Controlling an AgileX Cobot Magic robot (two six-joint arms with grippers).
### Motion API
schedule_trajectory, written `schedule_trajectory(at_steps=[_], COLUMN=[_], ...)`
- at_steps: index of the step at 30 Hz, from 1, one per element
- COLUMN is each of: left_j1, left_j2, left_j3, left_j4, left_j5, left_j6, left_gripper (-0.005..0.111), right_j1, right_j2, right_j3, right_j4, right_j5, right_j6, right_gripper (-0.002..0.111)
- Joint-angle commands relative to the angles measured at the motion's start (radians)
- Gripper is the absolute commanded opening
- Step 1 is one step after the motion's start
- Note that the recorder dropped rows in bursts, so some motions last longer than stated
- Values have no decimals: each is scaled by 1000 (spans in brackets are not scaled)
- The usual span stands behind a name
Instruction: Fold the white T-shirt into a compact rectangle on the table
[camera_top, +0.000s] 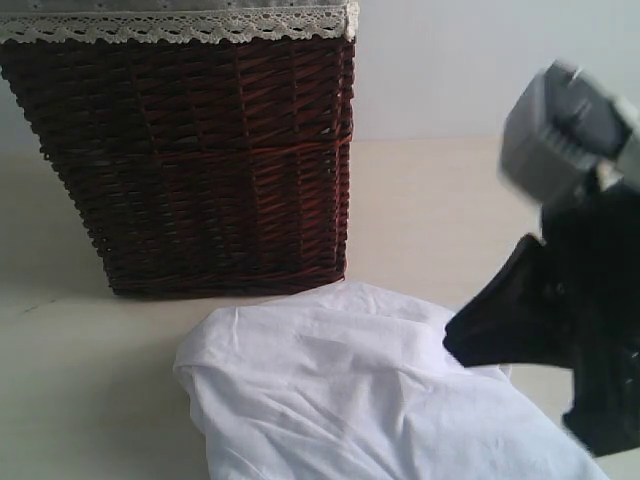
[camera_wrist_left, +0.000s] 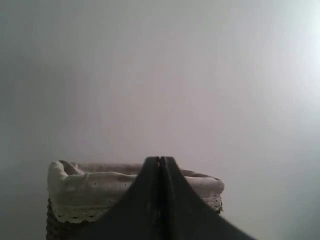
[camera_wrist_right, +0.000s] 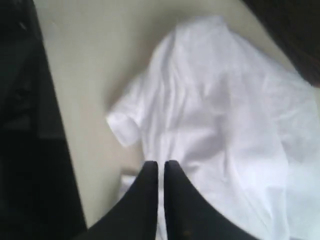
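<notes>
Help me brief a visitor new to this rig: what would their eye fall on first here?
The tall dark wicker basket with lace trim, standing at the back of the table. Next, the white T-shirt lying crumpled in front of it. The right gripper hangs over the shirt, jaws a slit apart.

Light is soft and flat with no hard shadows, only a faint one on the table (camera_top: 430, 210) along the basket (camera_top: 200, 150) base. The white T-shirt (camera_top: 350, 400) is bright but its folds still read. The right arm (camera_top: 565, 130) smears in the exterior view, and both wrist views are soft and hazy.
</notes>
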Motion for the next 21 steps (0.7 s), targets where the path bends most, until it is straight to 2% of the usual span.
schedule_trajectory(at_steps=[1,5,6,8,13,15,18,21], left_j1=[0,0,0,0,0,0,0,0], left_j2=[-4,-4,-4,-4,-4,-4,-4,-4], left_j3=[3,3,3,3,3,3,3,3], left_j4=[-5,-5,-5,-5,-5,-5,-5,-5], left_j5=[-20,-20,-20,-20,-23,-23,-26,-30], left_j6=[-9,-9,-9,-9,-9,-9,-9,-9], left_gripper=[0,0,0,0,0,0,0,0], right_j1=[163,219,225,225,225,225,225,225], right_j2=[105,226,259,323,434,454,461,455], right_j3=[43,43,43,43,39,32,30,-33], right_j4=[-334,-391,-391,-395,-532,-579,-600,-597], right_j5=[-237,-355,-368,-376,-380,-374,-361,-230], right_j6=[223,363,371,388,531,573,583,563], right_gripper=[18,45,48,52,51,46,28,5])
